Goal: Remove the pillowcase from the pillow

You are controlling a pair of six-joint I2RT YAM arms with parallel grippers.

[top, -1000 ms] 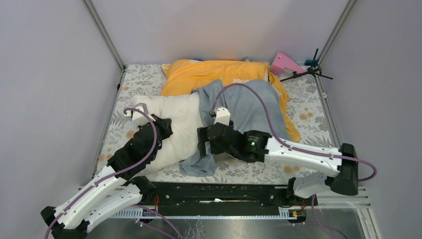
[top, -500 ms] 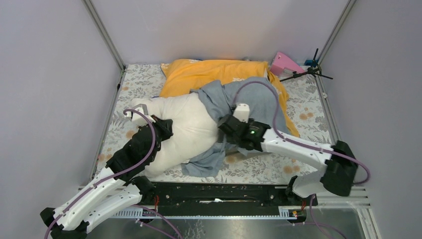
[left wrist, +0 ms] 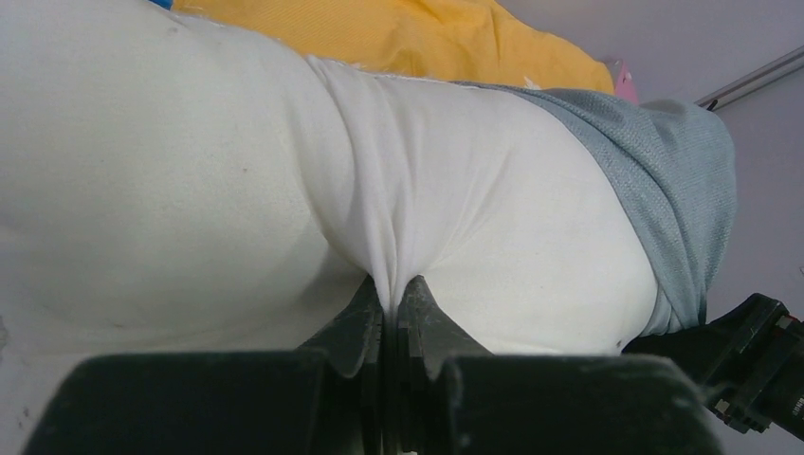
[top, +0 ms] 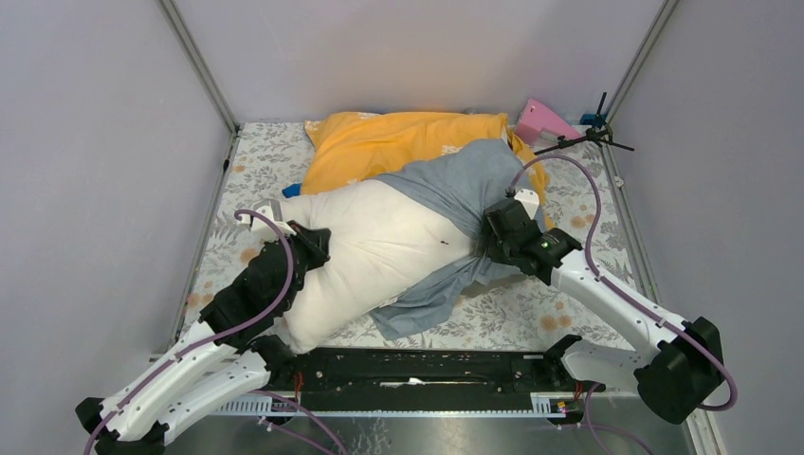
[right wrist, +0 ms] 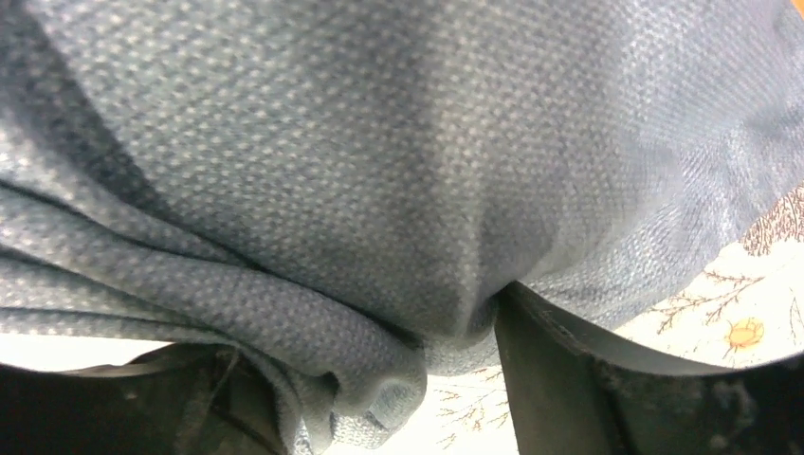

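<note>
Nearest in, the left tool [left wrist: 391, 292] is pressed tight together, pinching a ridge of the pillow's own white fabric. That's the anchor at the near-left end. The pillow [top: 379, 251] lies plump across the middle of the table [top: 531, 313], and most of it is already bare. White shows from the left tool nearly up to the right arm.

Moving across, the pillowcase [top: 465, 185] covers only the far-right end of the pillow, with a loose grey-blue flap trailing along the near edge underneath. The right tool [top: 485, 242] is buried in that fabric. From its wrist view the fingers stand apart with a thick wad of cloth bunched between them and folds running into the gap. Whether they're truly clamped on it, I cannot tell.

By my reckoning the job is well past halfway. What's left is to draw the case clear off that last capped end.

As for the lie, the pillow's long axis runs diagonally, from near-left up to far-right, bare end toward the left arm. The case looks to open toward the near-left, so it should come off to the far right.

Beyond all this, an orange pillow [top: 398, 142] sits against the back, touching both.
</note>
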